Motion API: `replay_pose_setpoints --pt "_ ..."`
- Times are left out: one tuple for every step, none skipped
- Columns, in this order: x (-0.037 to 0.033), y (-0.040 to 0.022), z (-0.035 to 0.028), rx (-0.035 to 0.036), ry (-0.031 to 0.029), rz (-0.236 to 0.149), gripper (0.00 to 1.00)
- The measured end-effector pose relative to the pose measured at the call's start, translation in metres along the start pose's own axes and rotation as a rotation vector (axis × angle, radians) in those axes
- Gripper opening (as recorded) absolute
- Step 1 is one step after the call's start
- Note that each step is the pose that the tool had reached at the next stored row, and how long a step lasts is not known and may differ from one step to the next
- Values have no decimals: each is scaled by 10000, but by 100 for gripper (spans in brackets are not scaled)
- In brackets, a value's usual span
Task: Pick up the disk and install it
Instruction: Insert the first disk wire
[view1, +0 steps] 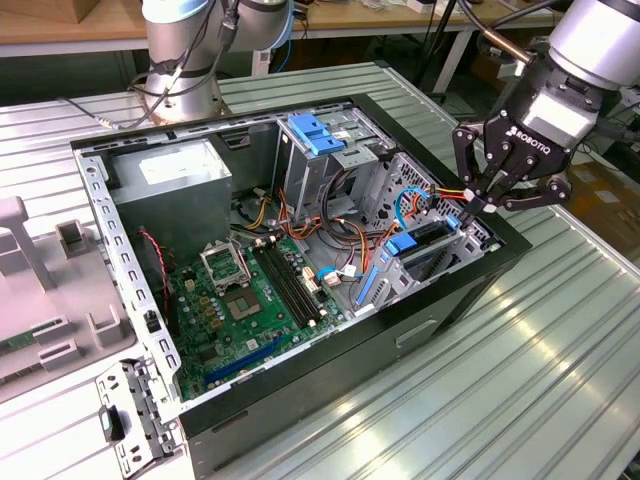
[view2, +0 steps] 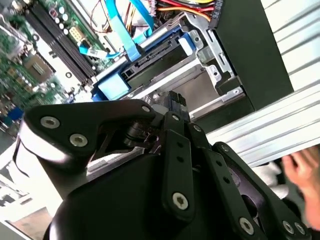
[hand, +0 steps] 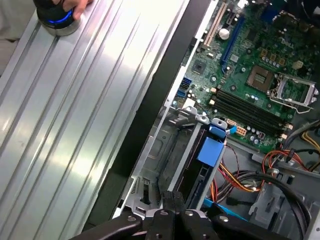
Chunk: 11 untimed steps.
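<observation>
In the exterior view, the gripper (view1: 486, 203) hangs over the open computer case (view1: 330, 380) with its fingers pressed together on nothing. The tips are just above the disk (view1: 428, 243), which sits in the drive cage at the case's corner on the exterior view's right. In the second wrist view, the disk (view2: 160, 62) lies in the cage beside the motherboard (view2: 45, 55). In the first wrist view, the disk (hand: 210, 150) stands on edge near the joined tips.
</observation>
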<state>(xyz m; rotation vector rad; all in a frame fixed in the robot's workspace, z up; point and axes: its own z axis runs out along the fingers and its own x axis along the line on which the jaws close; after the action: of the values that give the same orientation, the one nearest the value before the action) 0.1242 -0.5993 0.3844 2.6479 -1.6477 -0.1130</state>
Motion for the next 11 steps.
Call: replay_pose_setpoints --pt "0 0 0 -18 21 -378 11" --pt "0 0 0 -28 31 -559 11" --pt "0 0 0 -36 41 -726 11" --pt "0 0 0 -45 51 -891 11" --pt "0 0 0 -53 60 -1055 11" --pt "0 0 0 -65 73 -1279 11" --pt "0 0 0 -74 82 -1463 11" --pt "0 0 0 -89 99 -1765 11" --pt "0 0 0 -102 113 -2023 11" --pt "0 0 0 -111 124 -2195 11" --pt "0 0 0 -119 132 -2350 11"
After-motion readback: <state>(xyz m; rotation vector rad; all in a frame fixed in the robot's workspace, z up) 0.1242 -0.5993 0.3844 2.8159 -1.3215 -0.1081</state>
